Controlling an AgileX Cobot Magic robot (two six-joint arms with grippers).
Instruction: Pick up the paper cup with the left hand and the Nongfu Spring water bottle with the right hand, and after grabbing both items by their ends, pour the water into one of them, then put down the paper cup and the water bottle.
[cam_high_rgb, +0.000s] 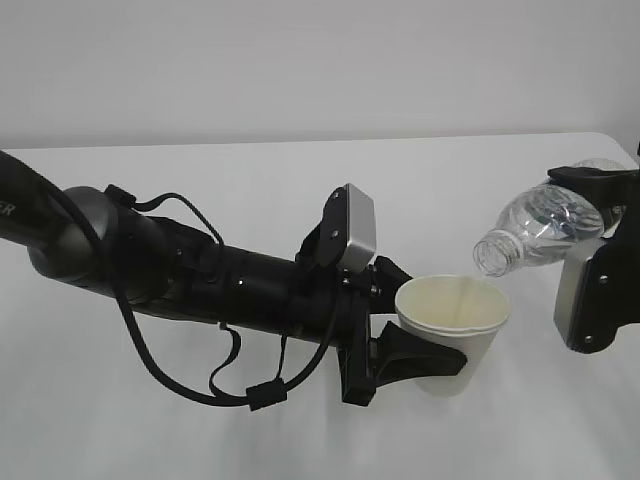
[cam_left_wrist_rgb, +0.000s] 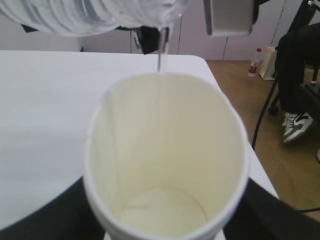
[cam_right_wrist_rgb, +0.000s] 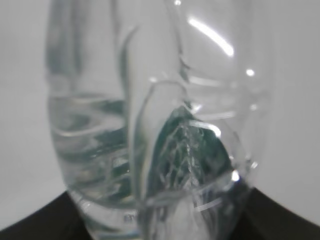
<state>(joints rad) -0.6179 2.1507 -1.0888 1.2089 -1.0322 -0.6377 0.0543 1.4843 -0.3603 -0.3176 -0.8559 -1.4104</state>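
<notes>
Left hand (cam_high_rgb: 400, 330) reaching in low from left, lying near level above table (cam_high_rgb: 200, 180), jaws standing about half open, clamping paper cup (cam_high_rgb: 452, 330) upright at its lower body. Right hand (cam_high_rgb: 600, 250) coming in from right edge, jaws part open, gripping Nongfu Spring water bottle (cam_high_rgb: 540, 228) around its body, bottle tipping neck-down over cup rim. Thin stream of water (cam_left_wrist_rgb: 161, 52) falling into cup; little pooling at bottom.

One paper cup (cam_high_rgb: 452, 325), one water bottle (cam_high_rgb: 535, 230), two claws (cam_high_rgb: 425, 325) (cam_high_rgb: 610, 215), one table (cam_high_rgb: 200, 180)
</notes>
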